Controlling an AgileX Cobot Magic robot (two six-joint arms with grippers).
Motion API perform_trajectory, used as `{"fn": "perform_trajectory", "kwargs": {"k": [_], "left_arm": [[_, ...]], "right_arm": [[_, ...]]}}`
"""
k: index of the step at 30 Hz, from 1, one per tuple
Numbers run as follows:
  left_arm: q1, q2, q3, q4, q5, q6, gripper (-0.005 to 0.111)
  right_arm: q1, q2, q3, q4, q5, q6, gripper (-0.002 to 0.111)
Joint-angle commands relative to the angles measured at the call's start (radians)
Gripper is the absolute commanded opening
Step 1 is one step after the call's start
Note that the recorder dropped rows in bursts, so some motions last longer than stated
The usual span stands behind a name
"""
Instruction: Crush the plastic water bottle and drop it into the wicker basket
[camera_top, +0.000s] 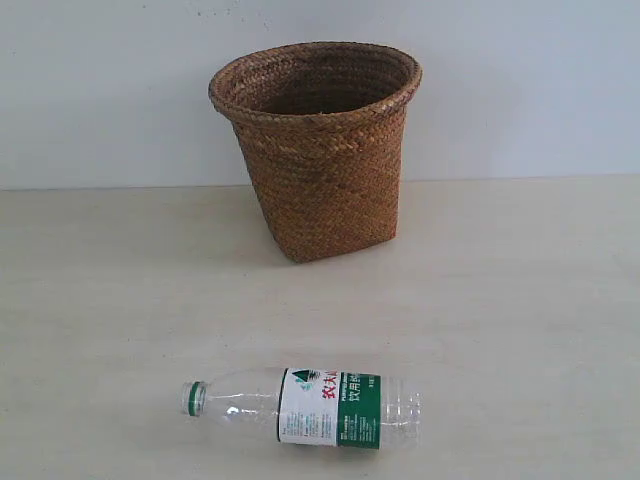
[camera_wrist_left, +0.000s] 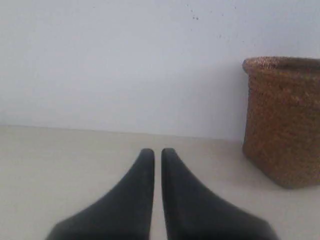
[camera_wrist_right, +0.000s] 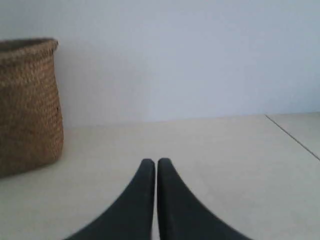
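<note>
The plastic water bottle (camera_top: 310, 406) lies on its side near the front of the table, green cap ring pointing left, white-and-green label facing up, uncrushed. The wicker basket (camera_top: 318, 150) stands upright behind it against the wall; the same basket (camera_wrist_left: 283, 121) shows in the left wrist view and the basket (camera_wrist_right: 27, 105) again in the right wrist view. My left gripper (camera_wrist_left: 157, 152) is shut with nothing between its black fingers, well above the table. My right gripper (camera_wrist_right: 156, 162) is shut and empty too. Neither gripper appears in the exterior view, and neither wrist view shows the bottle.
A pale wooden table (camera_top: 520, 300) runs back to a plain white wall (camera_top: 100, 80). A thin seam or table edge (camera_wrist_right: 292, 136) crosses the surface in the right wrist view.
</note>
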Motion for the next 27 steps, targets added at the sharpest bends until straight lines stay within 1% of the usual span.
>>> {"fn": "perform_trajectory", "kwargs": {"k": [1,3,5,8,10,14,18,21,25,27], "left_arm": [[0.003,-0.004,0.004,-0.015,-0.093,-0.121,0.004],[0.003,-0.004,0.004,-0.015,-0.166,-0.154,0.004],[0.003,-0.004,0.004,-0.015,-0.240,-0.212,0.004],[0.003,-0.004,0.004,-0.015,-0.365,-0.297,0.004],[0.003,-0.002,0.004,-0.004,-0.431,-0.334,0.004],[0.003,0.091,-0.075,-0.002,-0.431,-0.336,0.004],[0.003,0.260,-0.188,0.062,-0.445,-0.336,0.004],[0.003,0.401,-0.290,0.166,-0.449,-0.353,0.004],[0.003,0.582,-0.425,0.377,-0.452,-0.495,0.004],[0.003,0.669,-0.486,0.454,-0.452,-0.552,0.004]], "right_arm": [[0.003,-0.006,-0.001,0.032,-0.202,0.062,0.000],[0.003,-0.006,-0.001,0.066,-0.285,0.151,0.000],[0.003,-0.006,-0.001,0.071,-0.371,0.199,0.000],[0.003,-0.006,-0.012,0.071,-0.394,0.219,0.000],[0.003,0.035,-0.088,0.067,-0.380,0.203,0.000],[0.003,0.170,-0.227,0.067,-0.377,0.162,0.000],[0.003,0.323,-0.351,0.059,-0.370,0.146,0.000],[0.003,0.430,-0.455,0.011,-0.323,0.144,0.000],[0.003,0.571,-0.577,-0.024,-0.225,0.144,0.000],[0.003,0.634,-0.627,-0.042,-0.200,0.140,0.000]]}}
